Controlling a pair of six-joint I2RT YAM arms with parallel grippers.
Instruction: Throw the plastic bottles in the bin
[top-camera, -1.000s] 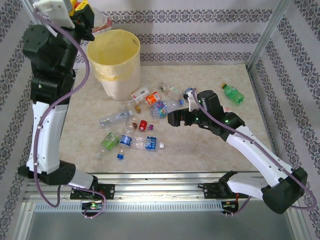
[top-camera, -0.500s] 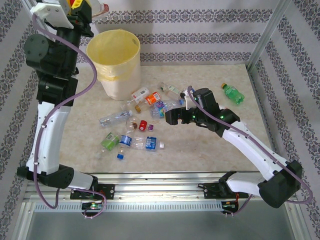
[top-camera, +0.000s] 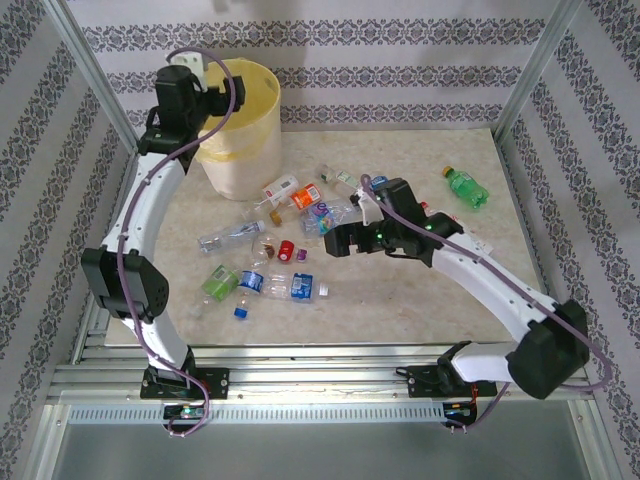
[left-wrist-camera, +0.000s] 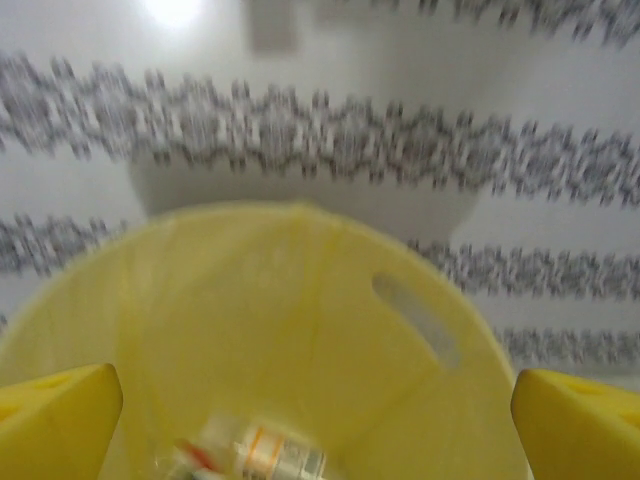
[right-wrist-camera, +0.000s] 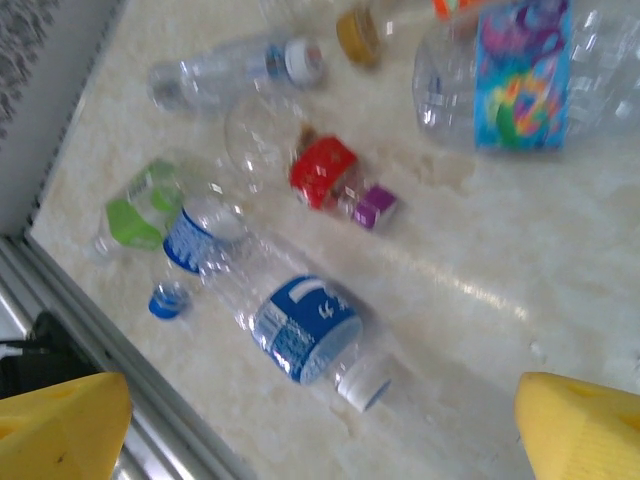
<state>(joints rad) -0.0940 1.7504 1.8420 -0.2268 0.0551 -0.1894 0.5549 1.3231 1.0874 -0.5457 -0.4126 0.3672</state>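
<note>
Left gripper (left-wrist-camera: 320, 413) is held spread above the bin (left-wrist-camera: 200, 300); right gripper (right-wrist-camera: 320, 428) is spread over plastic bottles (right-wrist-camera: 300, 328) beside the bin.

Bottles (left-wrist-camera: 268, 456) in the bin (left-wrist-camera: 300, 320) are blurred, cropped.

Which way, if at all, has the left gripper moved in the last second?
Yes. In the top view the left gripper went from the upper left corner, left of the bin, rightward and down to over the bin's rim.
</note>
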